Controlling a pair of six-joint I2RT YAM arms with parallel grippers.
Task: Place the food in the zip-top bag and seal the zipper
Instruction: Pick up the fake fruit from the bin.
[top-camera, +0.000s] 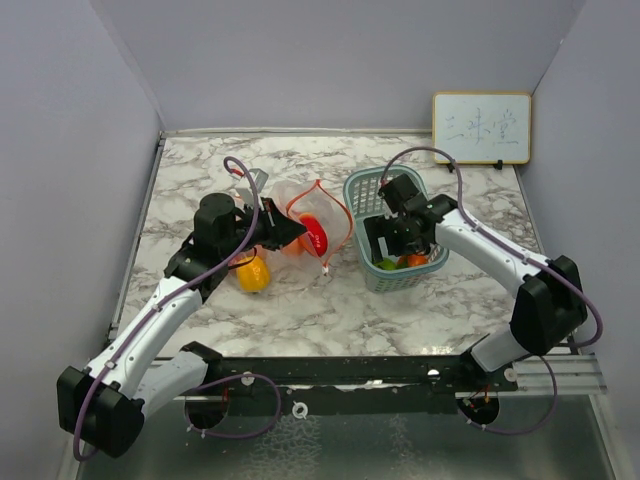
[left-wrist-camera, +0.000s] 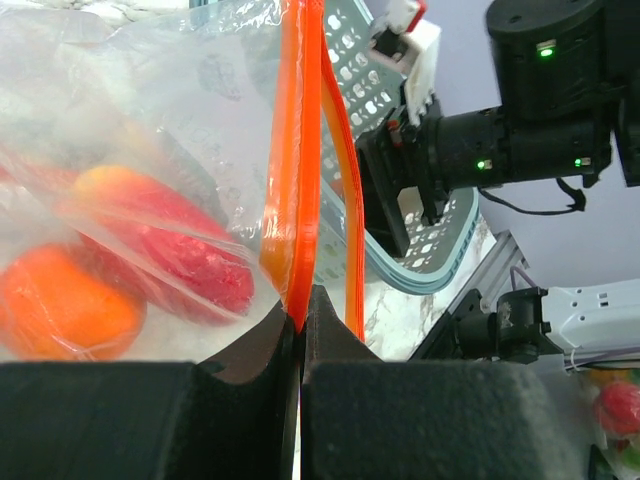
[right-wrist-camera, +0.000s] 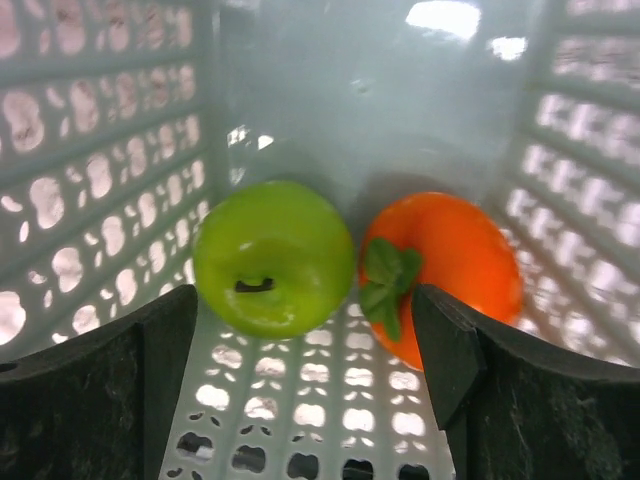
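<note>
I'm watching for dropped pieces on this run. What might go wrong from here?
1. The right claw hangs open over the green apple and the orange fruit, which lie close together in the basket; closing may catch both or push one aside.
2. The left claw pinches only the zipper, at one spot; it may slip and the zip-top bag sag shut.
3. The yellow food beside the left arm might get knocked.

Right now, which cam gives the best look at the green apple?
Right wrist: the green apple sits centre frame, unobstructed, on the basket floor beside an orange fruit. Top external shows only a small green patch in the basket, partly under the right arm. Left wrist shows the basket's rim and part of its inside but no apple.
</note>
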